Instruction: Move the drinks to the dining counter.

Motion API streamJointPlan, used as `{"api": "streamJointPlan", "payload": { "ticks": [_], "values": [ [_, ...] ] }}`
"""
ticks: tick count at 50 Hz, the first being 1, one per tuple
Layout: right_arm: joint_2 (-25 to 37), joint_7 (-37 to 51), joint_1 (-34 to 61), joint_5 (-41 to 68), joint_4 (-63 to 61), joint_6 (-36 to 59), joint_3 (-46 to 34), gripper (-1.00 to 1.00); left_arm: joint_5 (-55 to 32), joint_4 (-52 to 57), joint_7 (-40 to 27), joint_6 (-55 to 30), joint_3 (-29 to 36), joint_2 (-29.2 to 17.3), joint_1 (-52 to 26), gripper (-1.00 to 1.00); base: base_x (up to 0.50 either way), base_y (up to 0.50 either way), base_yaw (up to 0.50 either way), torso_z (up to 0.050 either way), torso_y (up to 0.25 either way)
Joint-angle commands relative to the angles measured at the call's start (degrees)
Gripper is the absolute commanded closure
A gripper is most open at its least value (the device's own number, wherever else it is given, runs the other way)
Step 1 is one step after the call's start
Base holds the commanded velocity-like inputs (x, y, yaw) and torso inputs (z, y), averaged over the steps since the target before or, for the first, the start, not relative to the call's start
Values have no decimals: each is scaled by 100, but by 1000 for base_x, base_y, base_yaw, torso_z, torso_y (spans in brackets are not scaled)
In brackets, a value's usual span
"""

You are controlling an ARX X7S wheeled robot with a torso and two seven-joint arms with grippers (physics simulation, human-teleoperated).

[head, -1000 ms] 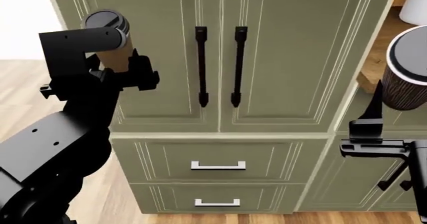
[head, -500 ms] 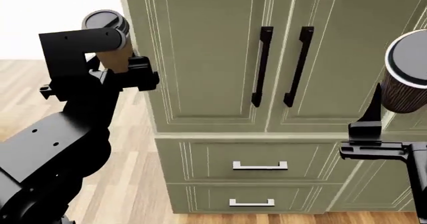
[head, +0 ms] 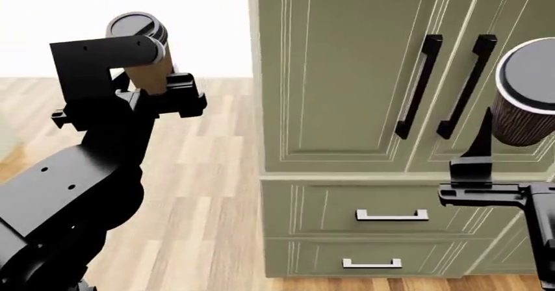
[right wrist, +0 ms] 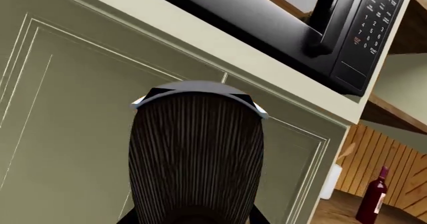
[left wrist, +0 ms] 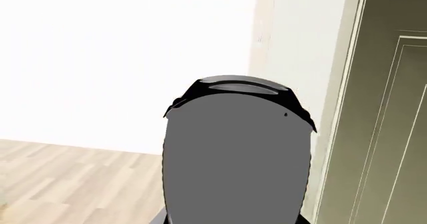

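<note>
My left gripper (head: 145,86) is shut on the tan paper coffee cup with a black lid (head: 143,47), held upright at the head view's upper left. In the left wrist view that cup (left wrist: 237,159) fills the middle and looks grey. At the right edge of the head view my right gripper (head: 510,151) is shut on the ribbed grey-brown lidded cup (head: 524,106). That cup (right wrist: 197,154) hides the jaws in the right wrist view. The dark-red wine bottle (right wrist: 372,198) stands far off on a wood worktop. The dining counter is out of view.
Tall sage-green cabinet doors with black handles (head: 420,89) stand ahead on the right, over drawers with pale handles (head: 392,215). Light wood floor (head: 212,174) and a white wall lie to the left. A black microwave (right wrist: 320,19) sits in the cabinetry, and a white container (right wrist: 331,181) stands near the bottle.
The head view has swung left: the cabinet doors and drawers slid to the right, and floor and white wall opened up on the left. Both arms keep their pose with the cups.
</note>
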Motion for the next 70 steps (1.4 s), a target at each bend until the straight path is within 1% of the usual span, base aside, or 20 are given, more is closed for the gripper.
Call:
{"api": "streamJointPlan", "payload": {
  "ticks": [1,24,26,27,29,32,40,50,70],
  "values": [
    [-7,-1,127,-70,-5,69,39,100,-72,-1,-68,50,-6,-18,8,100,-1,500,0,0,0],
    [57,45,181,-72,-27,39,-75,100,-137,-20,-127,78,16,-53,12,100,-1,500,0,0,0],
    [-19,88,224,-93,-39,184,-117,100,-146,-11,-137,69,22,-55,2,100,-1,500,0,0,0],
    [-97,165,351,-56,-68,420,-150,100,-152,-11,-140,71,16,-56,3,100,-1,500,0,0,0],
    [-193,127,568,-29,-77,580,-295,100,-157,-15,-142,71,19,-65,3,100,-1,500,0,0,0],
    [-200,166,690,18,-72,569,-419,100,-170,-16,-156,71,7,-68,-6,100,-1,500,0,0,0],
    [-223,160,745,87,-15,528,-449,100,-175,-53,-154,98,50,-77,-39,100,-1,500,0,0,1],
    [-90,154,603,-27,-2,350,-498,100,-200,-42,-181,105,75,-97,-36,100,-1,500,0,0,0],
    [-87,190,677,19,-24,382,-557,100,-278,-13,-241,109,78,-124,-35,100,-1,500,0,0,1]
  ]
}}
